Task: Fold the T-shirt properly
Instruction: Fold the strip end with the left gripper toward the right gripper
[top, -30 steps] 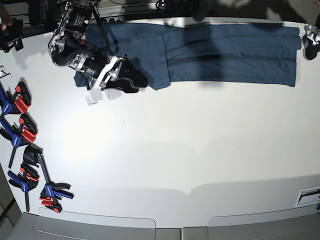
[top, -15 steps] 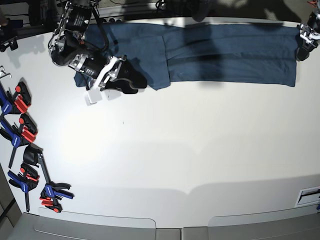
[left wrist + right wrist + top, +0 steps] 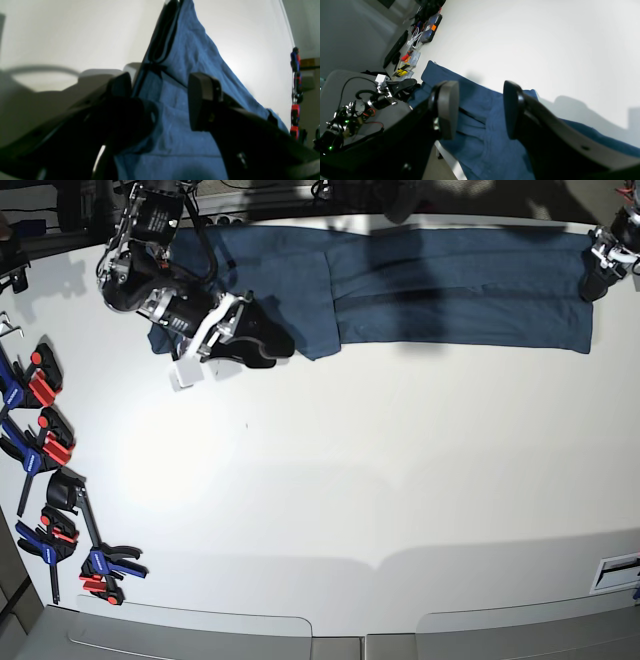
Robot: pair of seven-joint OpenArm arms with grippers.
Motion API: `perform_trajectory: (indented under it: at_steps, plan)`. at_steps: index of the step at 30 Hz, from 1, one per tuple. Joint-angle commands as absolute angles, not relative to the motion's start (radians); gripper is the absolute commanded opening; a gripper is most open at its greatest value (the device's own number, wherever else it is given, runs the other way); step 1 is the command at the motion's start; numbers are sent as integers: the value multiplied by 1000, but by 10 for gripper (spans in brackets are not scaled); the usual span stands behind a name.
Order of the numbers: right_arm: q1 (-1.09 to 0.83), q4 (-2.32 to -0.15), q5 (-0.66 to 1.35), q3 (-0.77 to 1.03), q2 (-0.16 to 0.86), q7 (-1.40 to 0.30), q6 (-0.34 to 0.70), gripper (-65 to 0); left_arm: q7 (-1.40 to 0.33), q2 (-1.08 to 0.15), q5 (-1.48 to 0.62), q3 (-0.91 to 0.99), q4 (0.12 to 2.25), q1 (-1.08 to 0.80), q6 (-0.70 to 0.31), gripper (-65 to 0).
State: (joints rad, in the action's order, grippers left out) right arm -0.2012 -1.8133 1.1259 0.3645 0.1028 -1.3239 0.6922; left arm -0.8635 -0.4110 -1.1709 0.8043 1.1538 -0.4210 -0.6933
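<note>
White matte desk (image 3: 380, 470), wide and bare through its middle, glare patch left of centre. T-shirt (image 3: 450, 290) lies flat in a long folded band along the far edge, dark navy, one fold line running lengthwise. Right claw (image 3: 250, 340) sits over the shirt's near corner at the base view's left, jaws parted, nothing gripped; its wrist view shows cloth between and below the pads (image 3: 448, 110). Left claw (image 3: 600, 265) at the shirt's opposite end, jaws half open with blue fabric (image 3: 175, 120) lying between them, not pinched. Red-and-blue clamps (image 3: 45, 450) line the desk's left edge. Cables and small tools (image 3: 405, 67) clutter beyond the far edge.
</note>
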Motion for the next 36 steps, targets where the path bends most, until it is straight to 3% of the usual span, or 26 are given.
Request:
perform_trajectory:
  at_steps: [1, 11, 15, 23, 27, 33, 36]
  plan:
    - [-188, -1831, 1155, 367, 110, -1298, 698, -379, -868, -424, -1168, 809, 1165, -426, -698, -315]
    - [-183, -1831, 1155, 367, 110, -1297, 698, -379, -867, -408, -1103, 772, 1165, -379, -698, -315]
    - [-183, -1831, 1155, 367, 110, -1298, 698, -379, -867, -408, -1104, 708, 1165, -380, -698, -343]
    - [-183, -1831, 1154, 367, 110, -1298, 698, -379, -819, -408, -1104, 686, 1165, -380, -698, -470]
    - [-183, -1831, 1120, 367, 110, -1299, 698, -379, -780, -408, -1106, 686, 1165, -379, -698, -644]
    - [-183, -1831, 921, 367, 110, -1206, 698, -379, -764, -408, -1221, 686, 1169, -380, -698, -650]
    - [-183, -1831, 796, 367, 110, -1159, 698, -379, -838, -407, -1298, 686, 1209, -380, -698, -650]
